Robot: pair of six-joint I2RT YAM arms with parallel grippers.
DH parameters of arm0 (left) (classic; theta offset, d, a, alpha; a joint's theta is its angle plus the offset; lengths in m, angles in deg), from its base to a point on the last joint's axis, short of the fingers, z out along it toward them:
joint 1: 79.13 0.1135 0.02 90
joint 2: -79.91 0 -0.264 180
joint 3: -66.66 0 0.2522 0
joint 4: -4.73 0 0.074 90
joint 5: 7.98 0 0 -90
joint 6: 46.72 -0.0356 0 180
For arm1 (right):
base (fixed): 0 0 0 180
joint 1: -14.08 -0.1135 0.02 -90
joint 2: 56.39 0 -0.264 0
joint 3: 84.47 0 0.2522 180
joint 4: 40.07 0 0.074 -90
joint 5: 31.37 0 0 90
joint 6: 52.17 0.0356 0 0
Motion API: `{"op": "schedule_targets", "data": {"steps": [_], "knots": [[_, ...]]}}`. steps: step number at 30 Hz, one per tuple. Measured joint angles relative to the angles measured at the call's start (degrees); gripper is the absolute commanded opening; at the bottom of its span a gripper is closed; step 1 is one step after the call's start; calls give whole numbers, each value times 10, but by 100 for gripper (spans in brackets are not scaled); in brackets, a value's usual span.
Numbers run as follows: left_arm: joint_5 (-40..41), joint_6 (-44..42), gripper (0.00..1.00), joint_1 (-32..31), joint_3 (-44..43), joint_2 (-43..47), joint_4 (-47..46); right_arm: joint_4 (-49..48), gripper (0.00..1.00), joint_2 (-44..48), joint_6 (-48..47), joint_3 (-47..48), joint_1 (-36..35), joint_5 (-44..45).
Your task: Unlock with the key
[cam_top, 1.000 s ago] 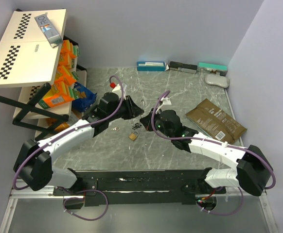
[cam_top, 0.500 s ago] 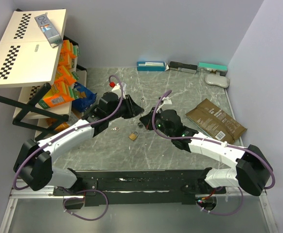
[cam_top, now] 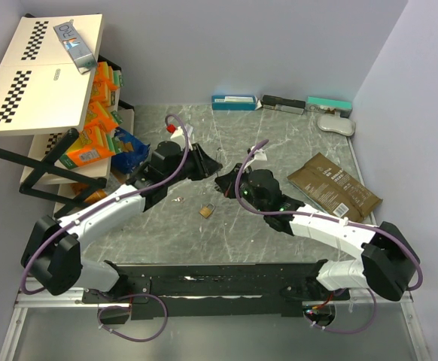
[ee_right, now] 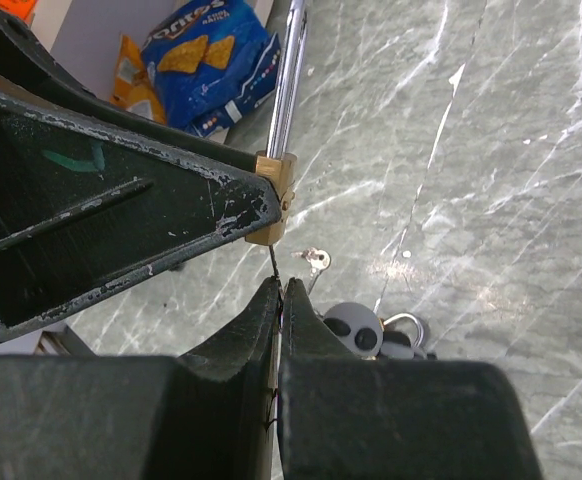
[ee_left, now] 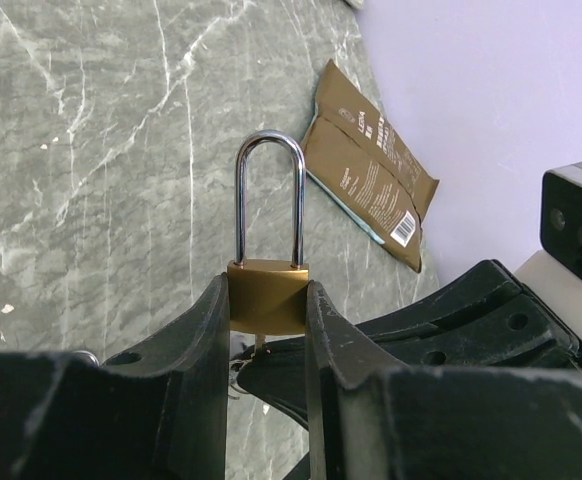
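The left gripper (ee_left: 267, 305) has the brass padlock (ee_left: 267, 290) pinched by its body between both fingers, jaws narrowed to the width of the lock, with the steel shackle standing straight out beyond the fingertips and closed into the body. The lock is up off the marble table (cam_top: 279, 143), held mid-table between the two arms. From underneath, the right gripper (ee_right: 279, 292) is pressed fully together on the key (ee_right: 272, 262). Only a thin dark sliver of blade shows, running from the fingertips up to the underside of the padlock, and whether it is actually seated in the keyway cannot be told from here. In the top view the two grippers meet nose to nose, just behind a second small padlock (cam_top: 207, 210) lying flat on the table. A loose key (ee_right: 314, 259) rests on the marble below the held lock. A brown pouch (cam_top: 333, 188) lies off to the right, and a blue chip bag (ee_right: 206, 55) sits by the shelf on the left.
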Motion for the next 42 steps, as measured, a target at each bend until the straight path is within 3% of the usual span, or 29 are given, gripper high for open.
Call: {"op": "schedule_targets", "data": {"steps": [42], "knots": [[39,6,1,-17,10,-9,-56,-16,0,5,2,0,4,31]]}}
